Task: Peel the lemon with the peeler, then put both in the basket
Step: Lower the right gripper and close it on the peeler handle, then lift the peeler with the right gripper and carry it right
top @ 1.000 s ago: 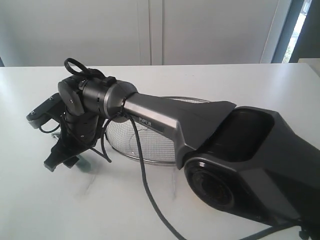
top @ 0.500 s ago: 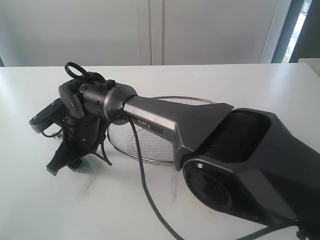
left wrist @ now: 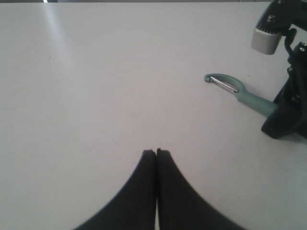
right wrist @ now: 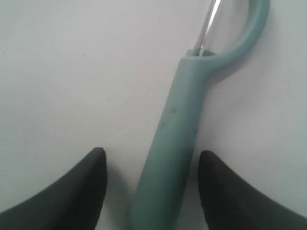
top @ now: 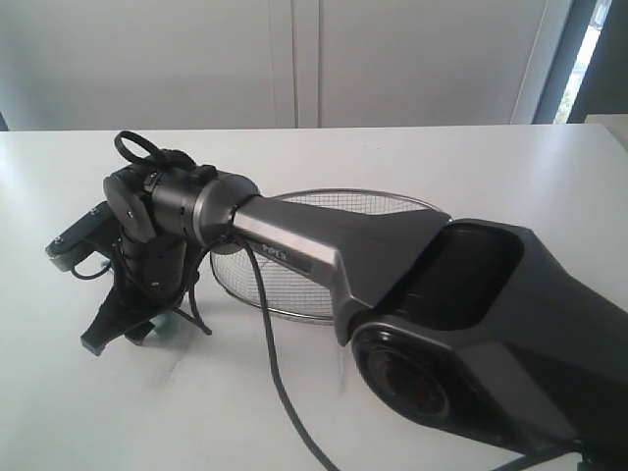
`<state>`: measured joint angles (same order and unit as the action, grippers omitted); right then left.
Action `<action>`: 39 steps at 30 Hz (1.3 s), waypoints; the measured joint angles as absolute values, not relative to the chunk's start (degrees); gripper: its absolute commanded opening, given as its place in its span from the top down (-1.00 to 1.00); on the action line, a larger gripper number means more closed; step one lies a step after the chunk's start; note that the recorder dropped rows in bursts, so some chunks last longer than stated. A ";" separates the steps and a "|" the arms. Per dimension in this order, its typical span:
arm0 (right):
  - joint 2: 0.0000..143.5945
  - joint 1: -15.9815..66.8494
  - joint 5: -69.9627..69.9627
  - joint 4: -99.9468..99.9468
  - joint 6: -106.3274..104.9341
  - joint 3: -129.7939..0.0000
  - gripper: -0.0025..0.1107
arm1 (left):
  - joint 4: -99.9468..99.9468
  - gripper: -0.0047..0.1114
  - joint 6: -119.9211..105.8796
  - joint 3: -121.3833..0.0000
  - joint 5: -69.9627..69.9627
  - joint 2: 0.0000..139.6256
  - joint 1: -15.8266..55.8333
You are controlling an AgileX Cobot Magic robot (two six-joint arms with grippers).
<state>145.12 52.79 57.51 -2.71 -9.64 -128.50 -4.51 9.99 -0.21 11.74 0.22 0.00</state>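
The peeler lies flat on the white table, its pale teal handle running between the two fingers of my right gripper, which is open and astride it. A gap shows on both sides of the handle. In the exterior view my right gripper points down at the table left of the basket, with a bit of teal peeler under it. In the left wrist view the peeler lies ahead and to the side of my left gripper, which is shut and empty. The lemon is out of view.
My right arm reaches across over the wire-mesh basket and hides its middle and right part. Its cable hangs down to the white table. White cabinet doors stand behind the table.
My right gripper has shifted left and lower, closer to the table over the peeler. The basket has stayed in place.
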 measured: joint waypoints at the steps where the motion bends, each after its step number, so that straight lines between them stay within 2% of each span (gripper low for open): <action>1: 145.12 52.88 57.51 -2.51 -9.64 -128.50 0.00 | -4.51 0.92 9.99 -0.21 11.74 0.22 0.00; 4: 145.12 52.88 57.42 -1.38 -9.06 -128.50 0.02 | -4.51 0.92 9.99 -0.21 11.74 0.22 0.00; 6: 145.25 53.02 57.38 -0.57 -7.99 -128.63 0.12 | -4.51 0.92 9.99 -0.21 11.74 0.22 0.00; 9: 145.31 53.12 57.00 -0.34 -7.47 -128.73 0.44 | -4.51 0.92 9.99 -0.21 11.74 0.22 0.00; 12: 145.40 53.12 56.89 0.00 -7.03 -128.87 0.90 | -4.51 0.92 9.99 -0.21 11.74 0.22 0.00; 13: 145.40 53.12 56.89 0.00 -6.87 -128.87 0.95 | -4.51 0.92 9.99 -0.21 11.74 0.22 0.00; 25: 137.43 53.12 58.09 0.00 -7.05 -129.26 0.96 | -4.51 0.92 9.99 -0.21 11.74 0.22 0.00; 39: 125.74 50.64 69.84 5.93 -8.65 -128.44 0.96 | -4.51 0.92 9.99 -0.21 11.74 0.22 0.00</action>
<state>125.74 50.64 69.84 5.93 -8.65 -128.44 -4.51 9.99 -0.21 11.74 0.22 0.00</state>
